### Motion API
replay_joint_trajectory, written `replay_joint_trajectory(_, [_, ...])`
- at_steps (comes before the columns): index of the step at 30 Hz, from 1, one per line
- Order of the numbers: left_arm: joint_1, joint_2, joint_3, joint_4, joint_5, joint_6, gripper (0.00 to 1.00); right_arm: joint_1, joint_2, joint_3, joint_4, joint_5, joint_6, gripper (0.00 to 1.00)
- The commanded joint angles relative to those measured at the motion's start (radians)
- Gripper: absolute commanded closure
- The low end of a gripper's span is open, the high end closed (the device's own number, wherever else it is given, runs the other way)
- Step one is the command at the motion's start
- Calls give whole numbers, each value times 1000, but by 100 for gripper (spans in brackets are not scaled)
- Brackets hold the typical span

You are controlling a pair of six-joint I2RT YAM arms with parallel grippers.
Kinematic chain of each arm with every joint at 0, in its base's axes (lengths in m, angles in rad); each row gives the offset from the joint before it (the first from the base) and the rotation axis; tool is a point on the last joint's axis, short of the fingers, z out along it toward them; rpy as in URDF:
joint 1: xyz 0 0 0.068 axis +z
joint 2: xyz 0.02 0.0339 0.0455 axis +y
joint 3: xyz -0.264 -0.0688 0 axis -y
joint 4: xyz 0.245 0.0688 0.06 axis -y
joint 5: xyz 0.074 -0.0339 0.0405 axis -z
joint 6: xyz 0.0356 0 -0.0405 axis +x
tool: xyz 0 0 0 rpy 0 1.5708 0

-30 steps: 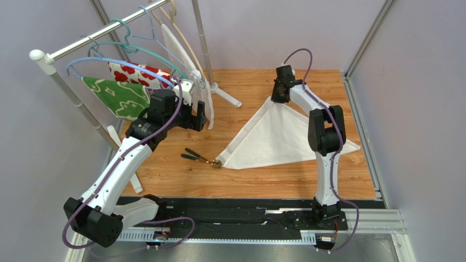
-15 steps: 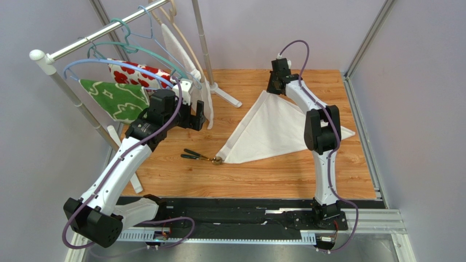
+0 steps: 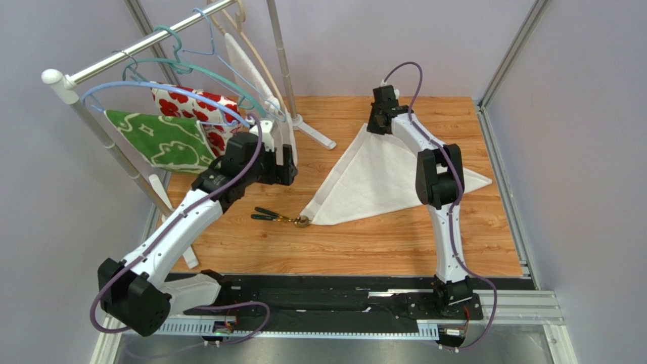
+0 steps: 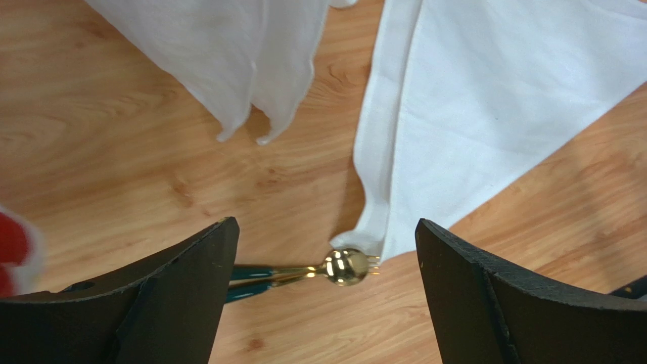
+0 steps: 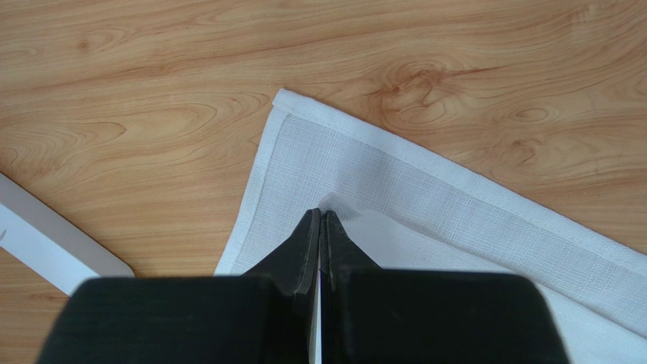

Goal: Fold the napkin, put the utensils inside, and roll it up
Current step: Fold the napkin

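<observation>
While my right gripper (image 5: 319, 220) pinches the napkin's (image 3: 380, 178) far corner, my left gripper (image 4: 325, 227), jaws apart, hangs nearer the utensils (image 3: 275, 218); they lie crosswise on the bench (image 3: 357, 250), heads at the napkin's left tip.

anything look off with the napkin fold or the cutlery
The napkin fold is askew: the top corner, pinched in the right gripper, sits short of the bottom layer's corner, leaving a border showing. The utensils lie outside, heads right at its tip.
</observation>
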Motion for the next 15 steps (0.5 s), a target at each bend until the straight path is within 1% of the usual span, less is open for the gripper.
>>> replay_joint_trajectory(1, [-36, 48, -128, 198, -15, -215, 5, 3, -1, 36, 27, 3, 26, 100])
replay_joint_trajectory(2, [-38, 68, -145, 265, -17, -222, 5, 3, -6, 19, 27, 3, 32, 100])
replay_joint_trajectory(5, [-38, 102, -211, 373, -53, -236, 5, 3, -21, -24, 42, -3, 35, 100])
replay_joint_trajectory(7, [-38, 125, -256, 418, -53, -251, 5, 3, -37, -47, 54, -1, 33, 100])
replay_joint_trajectory(8, [-38, 151, -269, 467, -44, -260, 5, 3, -40, -59, 57, -1, 35, 100])
replay_joint_trajectory(9, [-39, 166, -294, 473, -37, -275, 5, 1, -40, -62, 59, -1, 33, 100])
replay_joint_trajectory(10, [-38, 180, -302, 538, -26, -280, 5, 3, -40, -64, 57, -3, 35, 100])
replay_joint_trajectory(11, [-39, 210, -312, 562, 2, -286, 5, 0, -38, -67, 59, -4, 35, 100])
replay_joint_trajectory(15, [-44, 273, -374, 689, 37, -328, 5, 0, -30, -64, 59, -9, 39, 100])
